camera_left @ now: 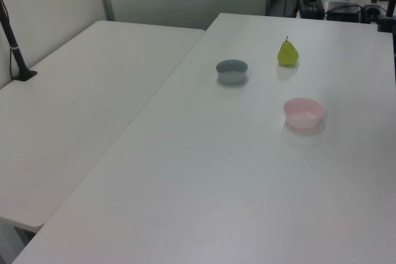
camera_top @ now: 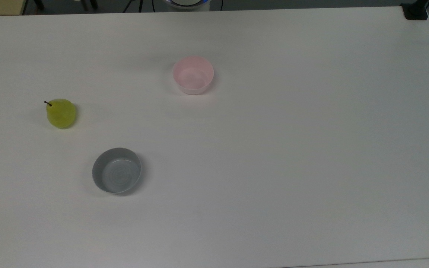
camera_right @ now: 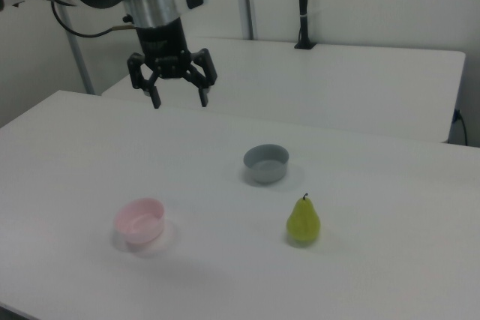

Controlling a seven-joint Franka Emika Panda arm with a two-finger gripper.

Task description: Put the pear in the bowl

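- Gripper: in the right view it hangs in the air above the white table, pointing down, fingers spread wide with nothing between them. It is well apart from all three items on the table.
- Pear: stands upright on the table with its dark stem up, as the left view and right view show. It is untouched and outside both bowls.
- Pink bowl: sits upright on the table, nothing inside. In the top view it lies to the right of the pear and higher in the frame, well apart from it. In the right view it is at the right view's left, below the gripper in the frame.
- Grey bowl: upright, nothing inside. In the top view it lies below and to the right of the pear; in the right view it is between the gripper and the pear, nearer the pear.
- Second white table: adjoins the work table on the left view's left.
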